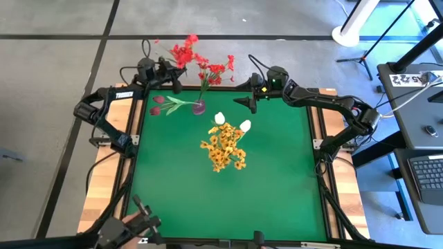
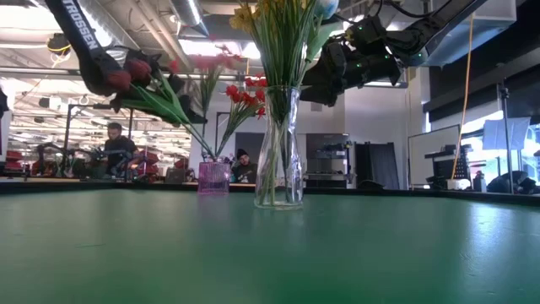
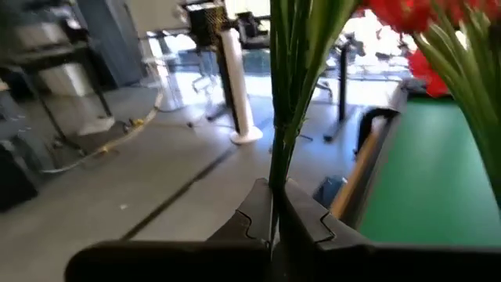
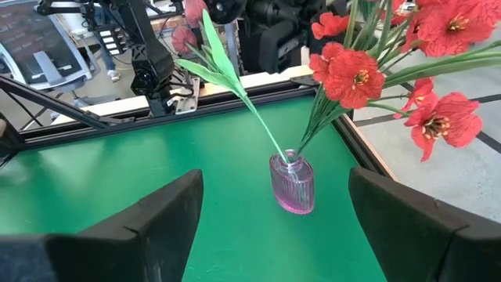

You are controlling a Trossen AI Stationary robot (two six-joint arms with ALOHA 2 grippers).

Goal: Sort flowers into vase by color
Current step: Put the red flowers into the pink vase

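A small pink vase [image 1: 199, 107] [image 4: 292, 186] stands near the table's far edge. It holds red blossom sprays [image 1: 214, 70] [image 4: 356, 74] and a dark-red bud spray with a green leaf [image 1: 163, 104], which leans left. A clear vase [image 1: 225, 145] [image 2: 280, 148] at mid-table holds yellow-orange clusters and white buds [image 1: 220, 118]. My left gripper [image 1: 173, 71] [image 3: 278, 200] hovers over the far edge, shut on a green stem. A red cluster [image 1: 183, 50] shows just beyond it. My right gripper [image 1: 248, 104] [image 4: 274, 176] hangs open to the right of the pink vase. My left gripper pinches a green stem [image 3: 279, 168] between its two shut fingers. The stem runs straight on past the fingertips, lifted clear above the table's far edge. The stem belongs to a red blossom spray.
The near half of the green table [image 1: 228, 207] is bare. A wooden frame [image 1: 104, 194] edges the table. People sit in the room beyond [image 2: 114, 139]. A white stand [image 1: 353, 28] and a desk with a keyboard [image 1: 426, 173] are off the table's right side.
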